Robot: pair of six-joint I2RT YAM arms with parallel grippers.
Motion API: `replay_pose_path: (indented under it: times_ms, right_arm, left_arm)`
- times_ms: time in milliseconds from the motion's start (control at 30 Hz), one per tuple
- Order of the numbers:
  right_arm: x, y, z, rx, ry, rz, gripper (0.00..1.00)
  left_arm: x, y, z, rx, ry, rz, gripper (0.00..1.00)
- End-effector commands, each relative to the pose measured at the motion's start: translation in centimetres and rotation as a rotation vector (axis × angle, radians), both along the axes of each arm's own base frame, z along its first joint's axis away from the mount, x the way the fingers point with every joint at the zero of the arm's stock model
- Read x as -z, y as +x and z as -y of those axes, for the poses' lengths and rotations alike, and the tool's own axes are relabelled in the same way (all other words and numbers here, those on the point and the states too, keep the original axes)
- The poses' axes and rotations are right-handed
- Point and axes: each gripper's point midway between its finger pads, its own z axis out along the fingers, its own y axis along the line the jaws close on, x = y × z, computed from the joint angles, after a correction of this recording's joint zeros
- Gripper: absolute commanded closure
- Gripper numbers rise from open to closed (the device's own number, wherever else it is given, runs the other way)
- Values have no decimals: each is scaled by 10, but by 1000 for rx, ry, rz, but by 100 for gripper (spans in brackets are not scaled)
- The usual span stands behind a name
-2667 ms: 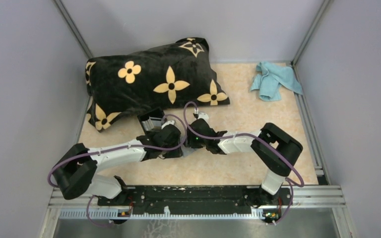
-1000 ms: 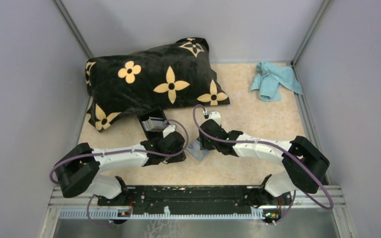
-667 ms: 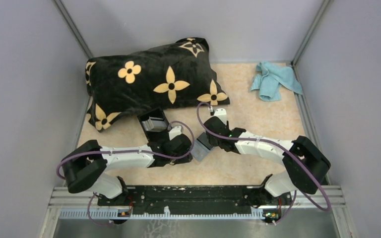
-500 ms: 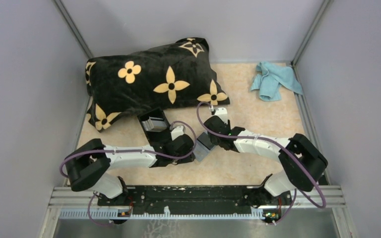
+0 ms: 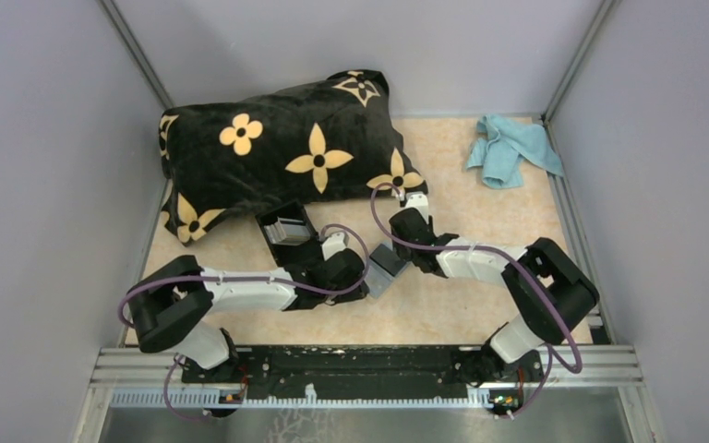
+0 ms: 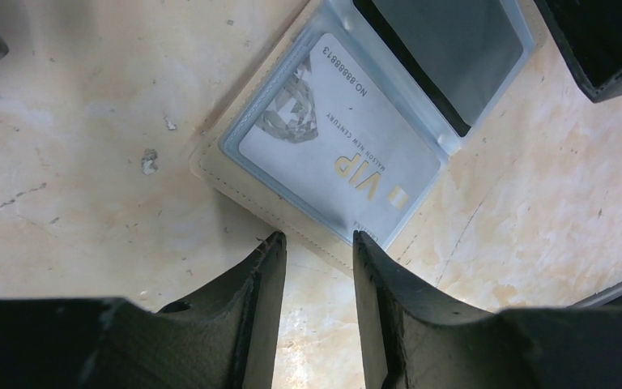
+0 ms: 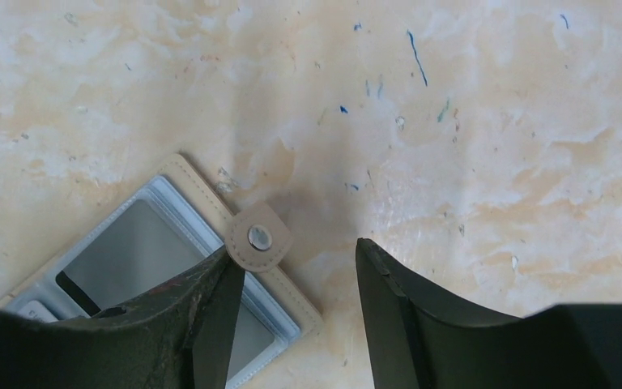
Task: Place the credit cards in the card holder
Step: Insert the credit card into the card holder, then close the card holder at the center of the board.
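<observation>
Two credit cards lie in the clear sleeves of an open beige wallet flat on the table. One is a pale card printed VIP, the other a grey card with a dark stripe. The black card holder with grey ribbed slots stands behind my left arm, in front of the pillow. My left gripper is open just short of the wallet's near edge, with nothing between its fingers. My right gripper is open over the wallet's other end, one finger beside the snap tab.
A big black pillow with yellow flowers fills the back left. A light blue cloth lies crumpled in the back right corner. Grey walls enclose the table on three sides.
My left gripper has slid right up to the wallet. My right arm has moved to the right and slightly back, and the wallet has shifted slightly to the right.
</observation>
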Motion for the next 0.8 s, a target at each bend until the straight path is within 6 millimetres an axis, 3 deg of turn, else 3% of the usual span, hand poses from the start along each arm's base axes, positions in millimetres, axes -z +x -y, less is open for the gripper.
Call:
replay_pose_path:
  times_ms: [0,300,400,600,767]
  right_arm:
    - [-9,19,-11,-37,81,65,47]
    - [-5,31,-12,-68,137,89,54]
    - [0,32,-11,-71,149,77,65]
    - [4,26,-9,-76,168,58,100]
    - [-4,21,-5,-50,185,64,100]
  left_arm:
    - [58,-31,-58,9,269,-132,55]
    - [57,-27,-63,-11,293,-127,55]
    - [58,-27,-66,-20,296,-132,54]
    - [60,-26,-68,-35,298,-142,53]
    - [52,-15,-71,-65,310,-122,47]
